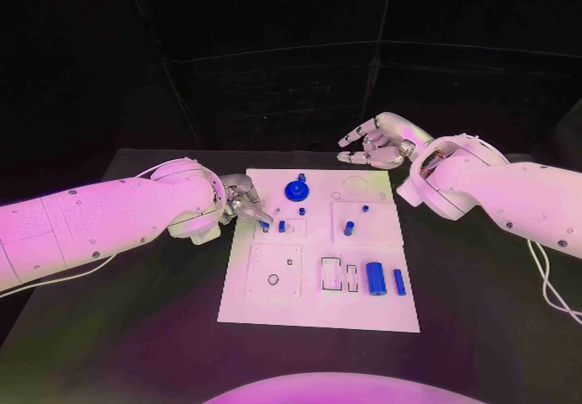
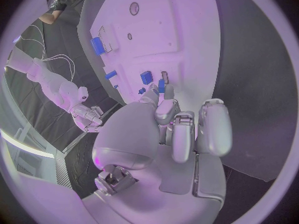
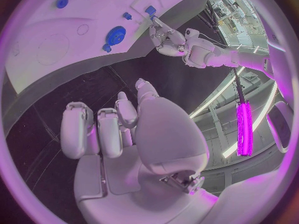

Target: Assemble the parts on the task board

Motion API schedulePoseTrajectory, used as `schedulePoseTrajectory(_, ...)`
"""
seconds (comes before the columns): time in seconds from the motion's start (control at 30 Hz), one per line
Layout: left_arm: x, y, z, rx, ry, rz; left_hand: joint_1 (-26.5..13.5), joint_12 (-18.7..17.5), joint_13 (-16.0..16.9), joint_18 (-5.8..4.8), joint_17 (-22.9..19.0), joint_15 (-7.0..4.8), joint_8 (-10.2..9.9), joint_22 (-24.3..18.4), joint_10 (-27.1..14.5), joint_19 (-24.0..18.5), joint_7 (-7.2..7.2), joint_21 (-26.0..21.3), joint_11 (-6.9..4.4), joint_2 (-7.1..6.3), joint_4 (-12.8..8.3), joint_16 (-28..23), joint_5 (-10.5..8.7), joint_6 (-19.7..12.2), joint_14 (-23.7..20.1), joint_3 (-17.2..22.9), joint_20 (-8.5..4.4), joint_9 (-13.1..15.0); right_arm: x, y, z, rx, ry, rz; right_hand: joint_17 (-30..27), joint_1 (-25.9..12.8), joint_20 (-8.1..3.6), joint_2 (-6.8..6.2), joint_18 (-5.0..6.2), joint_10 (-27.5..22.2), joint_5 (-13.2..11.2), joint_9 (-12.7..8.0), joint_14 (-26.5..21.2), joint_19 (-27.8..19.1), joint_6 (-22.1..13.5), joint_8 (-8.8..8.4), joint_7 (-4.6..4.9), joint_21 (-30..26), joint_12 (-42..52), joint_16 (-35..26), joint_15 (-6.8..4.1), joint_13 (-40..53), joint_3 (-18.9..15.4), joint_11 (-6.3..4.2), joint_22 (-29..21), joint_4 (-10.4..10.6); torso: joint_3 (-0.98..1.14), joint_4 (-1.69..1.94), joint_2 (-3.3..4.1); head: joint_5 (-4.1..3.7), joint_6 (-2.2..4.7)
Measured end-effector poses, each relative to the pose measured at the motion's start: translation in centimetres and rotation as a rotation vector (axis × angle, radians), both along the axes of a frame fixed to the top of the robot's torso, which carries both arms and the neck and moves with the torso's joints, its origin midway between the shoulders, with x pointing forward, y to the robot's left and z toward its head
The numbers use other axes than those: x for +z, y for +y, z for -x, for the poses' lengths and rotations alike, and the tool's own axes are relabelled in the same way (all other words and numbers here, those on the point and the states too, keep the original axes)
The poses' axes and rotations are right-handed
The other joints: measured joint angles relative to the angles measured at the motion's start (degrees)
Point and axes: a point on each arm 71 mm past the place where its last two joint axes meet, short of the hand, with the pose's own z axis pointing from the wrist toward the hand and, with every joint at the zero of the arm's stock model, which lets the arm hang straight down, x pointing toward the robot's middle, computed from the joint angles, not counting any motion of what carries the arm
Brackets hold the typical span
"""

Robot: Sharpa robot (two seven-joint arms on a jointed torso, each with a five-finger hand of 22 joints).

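The board (image 1: 318, 290) lies mid-table with blue parts on it: a round disc (image 1: 297, 190) at its 12 o'clock, small pegs (image 1: 348, 227) near centre, and a cylinder (image 1: 376, 277) and a bar (image 1: 399, 282) toward 4 o'clock. The left hand (image 1: 243, 202) sits at the board's 10 o'clock edge, fingertips (image 2: 163, 87) drawn together at a small part (image 1: 265, 225); whether it pinches it I cannot tell. The right hand (image 1: 378, 140) hovers just off the board's 1 o'clock corner, fingers curled in, holding nothing.
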Motion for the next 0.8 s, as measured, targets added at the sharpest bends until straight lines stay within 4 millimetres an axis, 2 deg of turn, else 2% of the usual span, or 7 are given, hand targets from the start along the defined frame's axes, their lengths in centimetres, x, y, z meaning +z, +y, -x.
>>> schedulePoseTrajectory(0.8,-0.42,-0.17,0.23,-0.023,0.010,-0.043,-0.66,0.00,-0.06,0.00,0.00,-0.20,0.01,-0.01,0.29,0.00,-0.01,0.00,-0.26,-0.49,0.09,0.00,-0.02,0.01,0.20,0.10,0.00,0.02,0.00,-0.05,0.01,0.000,0.000,0.000,-0.01,0.00,0.00,0.00,0.00,0.00,0.00,0.00,0.00,0.00,0.00,0.00,0.00,0.00,0.00,0.00,0.00,0.00,0.00,0.00,0.00,0.00,0.03,0.00,0.01,0.08,-0.36)
